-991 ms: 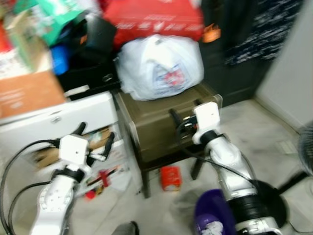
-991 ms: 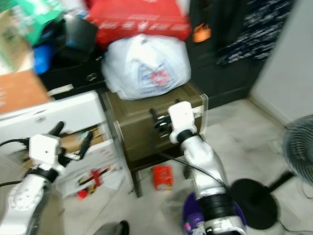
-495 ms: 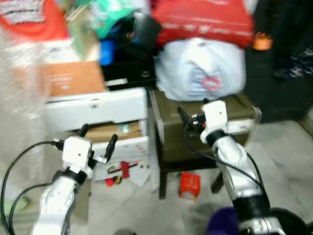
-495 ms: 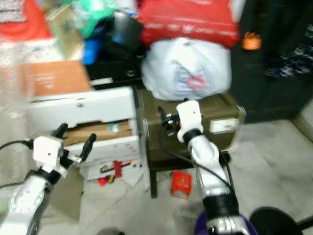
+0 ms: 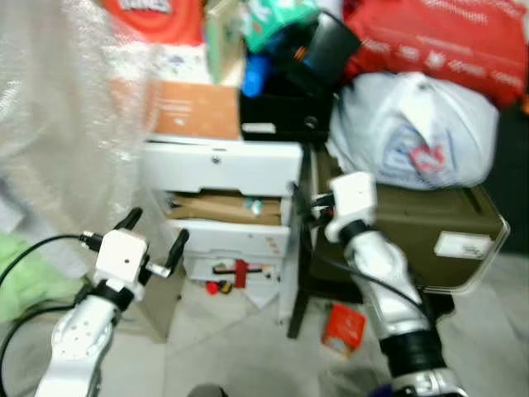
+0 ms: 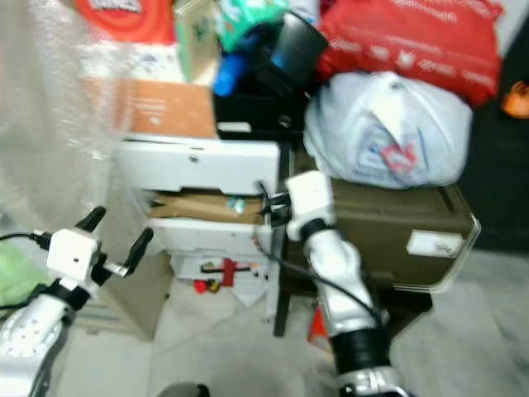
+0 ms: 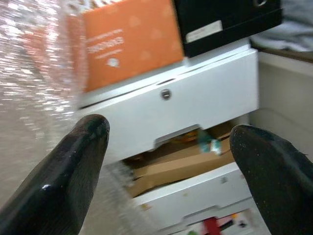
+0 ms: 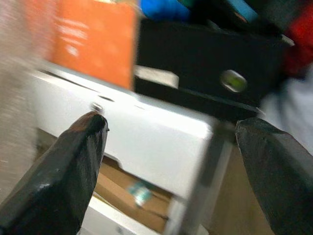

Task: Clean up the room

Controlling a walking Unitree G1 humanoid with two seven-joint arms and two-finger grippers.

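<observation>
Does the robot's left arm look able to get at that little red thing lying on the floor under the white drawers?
Probably yes. The left end effector is open, and bare floor separates it from the red thing below the white drawers; it would have to reach down.

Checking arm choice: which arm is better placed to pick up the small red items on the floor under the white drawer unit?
Probably left. The left gripper, open, looks a little nearer the red items; the right gripper is at about the same height, beside the white drawer unit.

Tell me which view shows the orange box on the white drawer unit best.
Left wrist view: the orange box is large, with its printed face legible-ish between the open left gripper fingers. The right wrist view shows a blurred edge of it; both eye views show it small and blurred.
</observation>
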